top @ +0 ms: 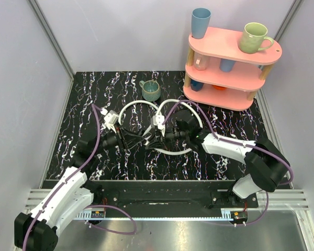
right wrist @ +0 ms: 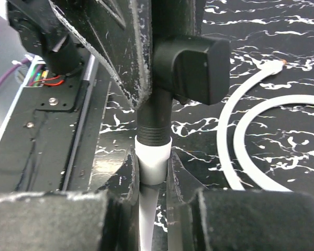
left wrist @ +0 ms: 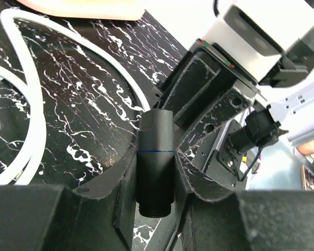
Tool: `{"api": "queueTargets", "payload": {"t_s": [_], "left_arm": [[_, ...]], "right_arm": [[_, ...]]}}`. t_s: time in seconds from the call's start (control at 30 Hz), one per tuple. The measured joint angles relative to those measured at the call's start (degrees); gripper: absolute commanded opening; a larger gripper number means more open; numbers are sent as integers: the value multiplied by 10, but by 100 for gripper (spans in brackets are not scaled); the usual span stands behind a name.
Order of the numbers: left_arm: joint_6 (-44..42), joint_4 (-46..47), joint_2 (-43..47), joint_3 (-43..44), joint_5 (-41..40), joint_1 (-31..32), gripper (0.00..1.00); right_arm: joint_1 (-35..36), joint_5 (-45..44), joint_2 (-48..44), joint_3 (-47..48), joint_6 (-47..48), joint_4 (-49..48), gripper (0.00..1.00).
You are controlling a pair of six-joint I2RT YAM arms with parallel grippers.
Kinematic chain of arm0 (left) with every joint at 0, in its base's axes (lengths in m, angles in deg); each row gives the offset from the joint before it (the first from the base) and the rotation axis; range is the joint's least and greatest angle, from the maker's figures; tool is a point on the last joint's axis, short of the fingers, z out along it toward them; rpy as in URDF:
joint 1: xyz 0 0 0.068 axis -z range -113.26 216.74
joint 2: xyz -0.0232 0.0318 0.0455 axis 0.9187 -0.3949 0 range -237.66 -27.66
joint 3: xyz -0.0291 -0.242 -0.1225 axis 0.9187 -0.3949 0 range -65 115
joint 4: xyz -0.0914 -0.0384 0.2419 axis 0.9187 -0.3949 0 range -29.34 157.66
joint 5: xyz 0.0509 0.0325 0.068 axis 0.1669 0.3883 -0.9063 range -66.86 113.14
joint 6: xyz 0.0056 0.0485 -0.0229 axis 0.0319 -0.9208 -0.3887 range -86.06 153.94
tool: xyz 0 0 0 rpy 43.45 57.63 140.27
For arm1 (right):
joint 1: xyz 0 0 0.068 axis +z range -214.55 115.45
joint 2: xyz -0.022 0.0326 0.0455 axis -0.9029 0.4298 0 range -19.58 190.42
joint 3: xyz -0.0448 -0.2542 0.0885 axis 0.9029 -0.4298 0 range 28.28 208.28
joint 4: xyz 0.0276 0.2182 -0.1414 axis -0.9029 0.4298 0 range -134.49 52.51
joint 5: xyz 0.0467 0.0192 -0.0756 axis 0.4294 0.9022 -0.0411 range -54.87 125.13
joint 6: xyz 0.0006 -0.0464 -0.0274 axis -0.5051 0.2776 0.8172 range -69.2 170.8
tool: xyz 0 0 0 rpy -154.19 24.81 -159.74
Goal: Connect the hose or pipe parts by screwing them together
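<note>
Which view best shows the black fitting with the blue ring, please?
Left wrist: the black fitting stands centred, blue ring plain, clamped between the fingers. The right wrist view shows no ring; overhead, it is indistinct.

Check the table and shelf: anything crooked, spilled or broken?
Nothing stands out. The left gripper holds a black fitting, the right gripper a white hose end, lined up end to end. The teal mug, and the blue cup and green mug atop the pink shelf, stand upright.
</note>
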Motion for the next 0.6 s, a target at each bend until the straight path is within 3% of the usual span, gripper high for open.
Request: {"api": "queueTargets", "payload": {"t_s": [0.23, 0.3, 0.33, 0.37, 0.4, 0.5, 0.6], "left_arm": [[-57, 16, -13, 0, 64, 0, 0], [-66, 11, -23, 4, 69, 0, 0], [-69, 6, -28, 9, 71, 1, 0], [-70, 3, -32, 13, 71, 1, 0], [-65, 4, -37, 16, 70, 1, 0], [-26, 4, -43, 17, 47, 6, 0], [49, 2, -37, 16, -8, 15, 0]], "right_arm": [[-18, 78, 9, 0, -37, -2, 2], [-20, 81, 11, 0, -43, -2, 13], [-20, 79, 11, -1, -47, -2, 23], [-20, 75, 11, -3, -51, -4, 41], [-20, 68, 11, -6, -58, -11, 49], [-17, 31, 8, -21, -82, -59, 68], [-15, -8, -9, -45, -92, -104, 68]]}}
